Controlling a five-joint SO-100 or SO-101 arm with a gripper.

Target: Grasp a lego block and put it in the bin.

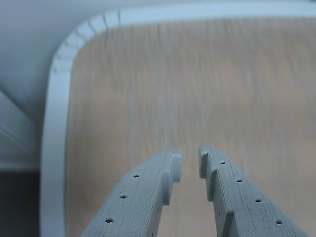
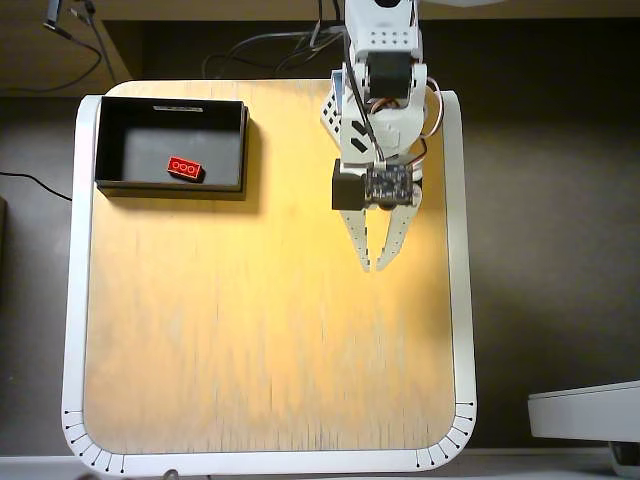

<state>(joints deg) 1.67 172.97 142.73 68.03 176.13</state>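
The gripper (image 1: 190, 160) is showing at the bottom of the wrist view, closest to the camera. Its two grey jaws are sitting nearly together, with only a thin gap at the tips, and nothing is sitting between them. Just past the tips, only the bare wooden table (image 1: 197, 84) with its white rim is showing.

In the overhead view the gripper (image 2: 378, 266) is hanging over the table (image 2: 260, 330), with its tips pointing toward the bottom of the picture. Far off to the jaws' own right, and a bit behind them, the bin (image 2: 108, 140) is resting at the table's corner. The lego block (image 2: 184, 168) is lying inside it, on the floor near the wall closest to the jaws. Nothing else is sitting in the bin.

The block is looking small, hard and light. Its smooth sides could be slippery, so pinching it across its two long flat sides would probably be best.
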